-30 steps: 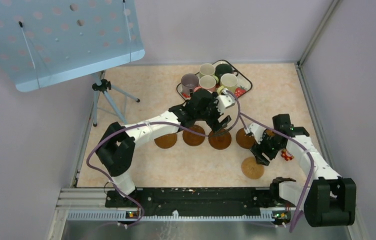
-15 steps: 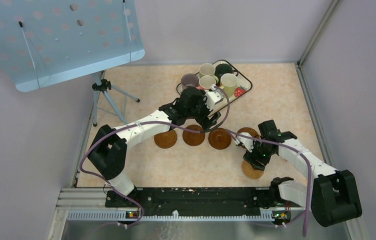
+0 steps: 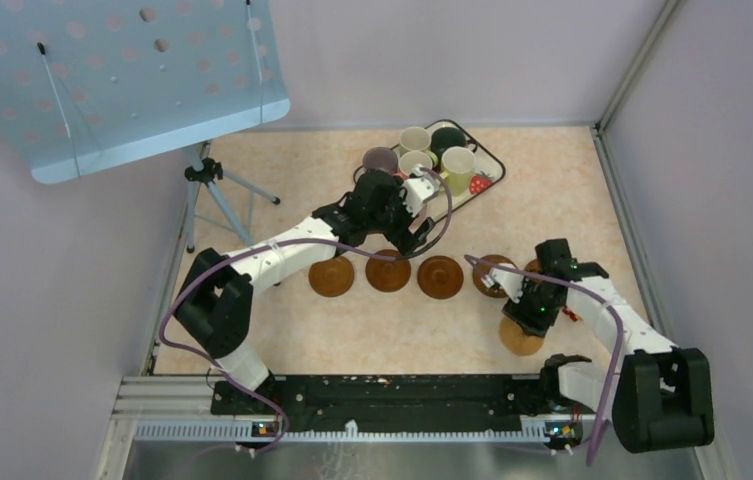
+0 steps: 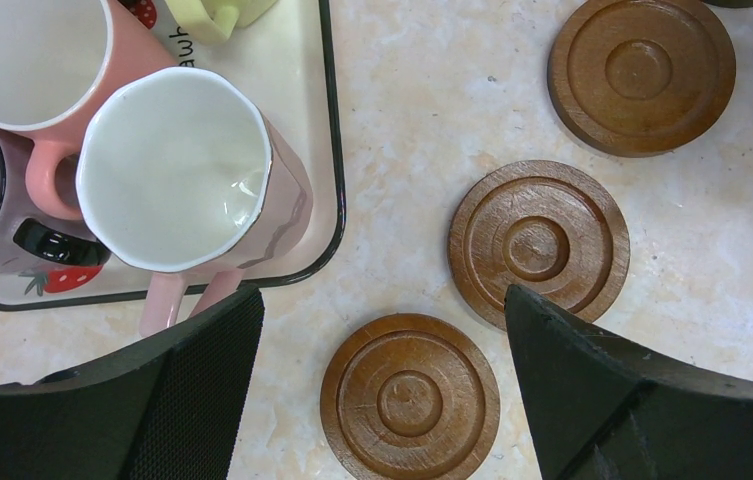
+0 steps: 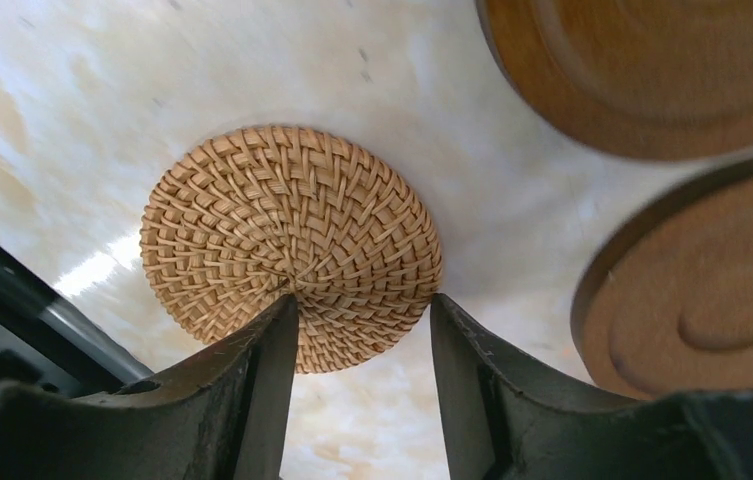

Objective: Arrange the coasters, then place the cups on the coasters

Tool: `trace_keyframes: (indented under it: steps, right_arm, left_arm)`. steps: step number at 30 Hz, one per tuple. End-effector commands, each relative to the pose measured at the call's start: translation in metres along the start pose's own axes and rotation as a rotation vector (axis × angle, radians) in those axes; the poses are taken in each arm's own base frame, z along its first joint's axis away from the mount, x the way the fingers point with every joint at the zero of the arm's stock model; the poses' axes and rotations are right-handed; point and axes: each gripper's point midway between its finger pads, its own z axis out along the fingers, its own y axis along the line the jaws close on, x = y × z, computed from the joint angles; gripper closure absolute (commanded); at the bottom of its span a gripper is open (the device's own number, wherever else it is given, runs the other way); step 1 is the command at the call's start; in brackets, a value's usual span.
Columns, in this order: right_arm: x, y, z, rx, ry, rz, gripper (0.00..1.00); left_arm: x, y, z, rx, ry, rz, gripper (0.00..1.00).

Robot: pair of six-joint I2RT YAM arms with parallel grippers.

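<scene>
Five glossy brown coasters (image 3: 388,271) lie in a row across the middle of the table. A sixth, a tan woven coaster (image 3: 518,340) (image 5: 290,245), lies nearer the front right. My right gripper (image 3: 522,322) (image 5: 362,305) hangs just over its back edge, jaws partly apart, holding nothing. The cups (image 3: 415,162) stand together on the strawberry-print tray (image 3: 492,160) at the back. My left gripper (image 3: 414,232) (image 4: 382,300) is wide open and empty above a brown coaster (image 4: 410,400), next to a pink cup (image 4: 177,170) at the tray's corner.
A tripod (image 3: 207,180) carrying a blue perforated board (image 3: 122,70) stands at the back left. A small red item (image 3: 573,313) lies beside the right arm. Walls close the table on the left, back and right.
My left gripper has drawn back and left from the coaster row toward the tray. My right gripper has dropped over the woven coaster and its jaws have narrowed.
</scene>
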Motion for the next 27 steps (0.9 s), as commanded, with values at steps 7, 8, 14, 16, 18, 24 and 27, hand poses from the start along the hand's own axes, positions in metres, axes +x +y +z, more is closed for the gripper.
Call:
trace_keyframes:
  steps: [7, 8, 14, 16, 18, 24, 27]
  right_arm:
    - [0.075, -0.014, -0.025, 0.045, 0.216, -0.028, 0.55]
    - [0.079, -0.014, -0.027, 0.044, 0.222, -0.02, 0.56]
    - [0.106, -0.023, -0.037, 0.07, 0.253, 0.038, 0.56]
    - [0.112, -0.032, -0.04, 0.09, 0.258, 0.073, 0.57]
    - [0.116, -0.044, -0.042, 0.107, 0.26, 0.113, 0.57]
    - [0.118, -0.076, -0.053, 0.124, 0.229, 0.216, 0.59]
    - [0.105, -0.068, -0.064, 0.087, 0.172, 0.214, 0.59]
  left_arm:
    - [-0.021, 0.004, -0.011, 0.002, -0.067, 0.024, 0.05]
    - [-0.021, 0.004, -0.011, 0.001, -0.068, 0.024, 0.05]
    - [-0.021, 0.006, -0.01, 0.002, -0.067, 0.024, 0.05]
    - [-0.02, 0.006, -0.009, 0.004, -0.065, 0.022, 0.05]
    - [-0.019, 0.006, -0.008, 0.006, -0.062, 0.022, 0.05]
    - [-0.019, 0.01, -0.007, 0.006, -0.059, 0.024, 0.05]
    - [-0.018, 0.013, -0.008, 0.004, -0.058, 0.026, 0.05]
